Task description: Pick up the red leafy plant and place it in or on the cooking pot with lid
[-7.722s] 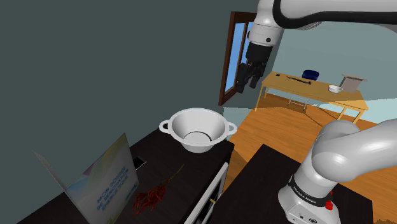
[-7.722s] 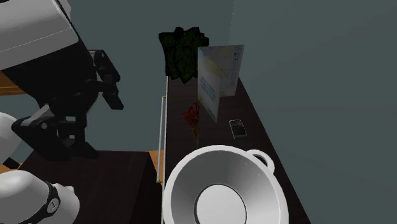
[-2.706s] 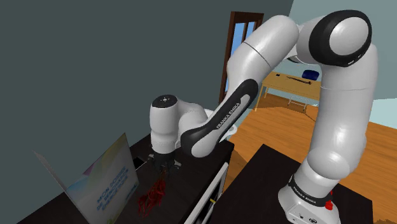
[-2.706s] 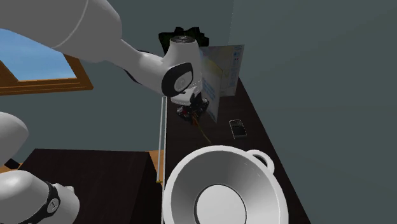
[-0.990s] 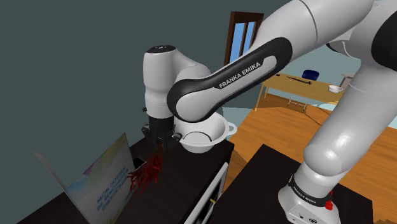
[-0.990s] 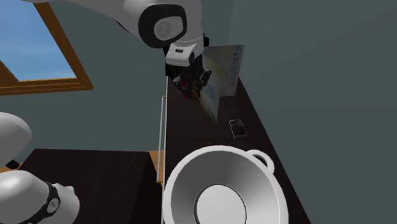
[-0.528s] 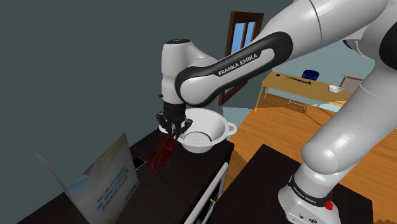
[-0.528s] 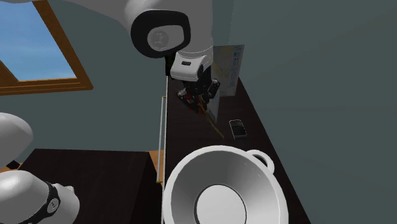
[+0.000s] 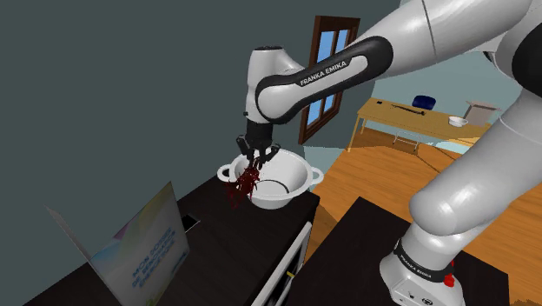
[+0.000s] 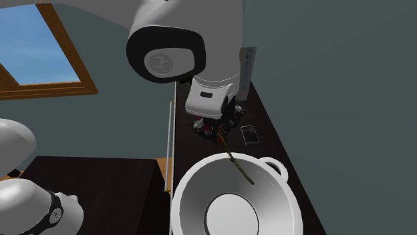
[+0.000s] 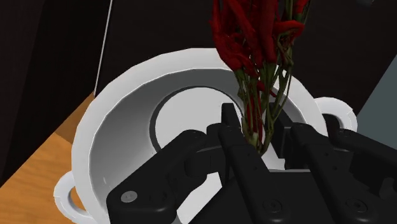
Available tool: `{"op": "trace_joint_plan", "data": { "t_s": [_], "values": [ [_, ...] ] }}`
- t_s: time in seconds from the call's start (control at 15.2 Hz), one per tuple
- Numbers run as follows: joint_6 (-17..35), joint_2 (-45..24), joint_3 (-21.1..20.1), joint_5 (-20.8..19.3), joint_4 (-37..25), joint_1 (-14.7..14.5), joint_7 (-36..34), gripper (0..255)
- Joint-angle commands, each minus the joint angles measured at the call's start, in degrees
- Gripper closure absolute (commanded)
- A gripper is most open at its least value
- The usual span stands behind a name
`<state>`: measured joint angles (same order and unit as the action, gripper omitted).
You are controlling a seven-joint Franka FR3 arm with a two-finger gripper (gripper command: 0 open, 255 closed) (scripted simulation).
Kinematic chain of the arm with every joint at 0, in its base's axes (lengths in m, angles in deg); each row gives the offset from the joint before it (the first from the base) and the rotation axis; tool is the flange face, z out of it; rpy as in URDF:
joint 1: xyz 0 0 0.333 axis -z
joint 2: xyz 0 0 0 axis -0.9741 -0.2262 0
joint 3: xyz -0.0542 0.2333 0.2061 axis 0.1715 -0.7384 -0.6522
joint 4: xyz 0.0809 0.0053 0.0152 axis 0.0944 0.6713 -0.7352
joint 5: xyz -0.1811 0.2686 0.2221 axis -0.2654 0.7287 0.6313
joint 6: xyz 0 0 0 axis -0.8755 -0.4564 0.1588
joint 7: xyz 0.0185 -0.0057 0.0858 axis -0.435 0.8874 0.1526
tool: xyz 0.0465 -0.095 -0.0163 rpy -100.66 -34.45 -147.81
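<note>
Only legible txt: "FRANKA EMIKA", white, on arm's [image 9: 330, 68] dark forearm band; leaflet [image 9: 143, 248] print unreadable.

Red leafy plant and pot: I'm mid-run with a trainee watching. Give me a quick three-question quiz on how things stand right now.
1. True or false: the gripper is shut on the red leafy plant, which hangs clear of the black counter.
2. In the wrist view, the white pot is: A) covered by a lid; B) open, with no lid on it; C) tipped on its side.
3. In the second exterior view, what small dark device lies on the counter near the pot's handle?

Key: 1 true; 2 B; 3 the phone.
</note>
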<state>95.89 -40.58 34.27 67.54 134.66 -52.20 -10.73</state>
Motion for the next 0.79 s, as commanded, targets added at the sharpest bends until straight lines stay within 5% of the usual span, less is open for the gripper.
{"op": "trace_joint_plan", "data": {
  "t_s": [0.0,0.73],
  "values": [
    [-0.2,-0.4,1.6,-0.3,-0.3,1.2,2.8,255],
    [0.3,-4.9,8.2,-3.2,-2.9,6.9,13.3,255]
  ]
}}
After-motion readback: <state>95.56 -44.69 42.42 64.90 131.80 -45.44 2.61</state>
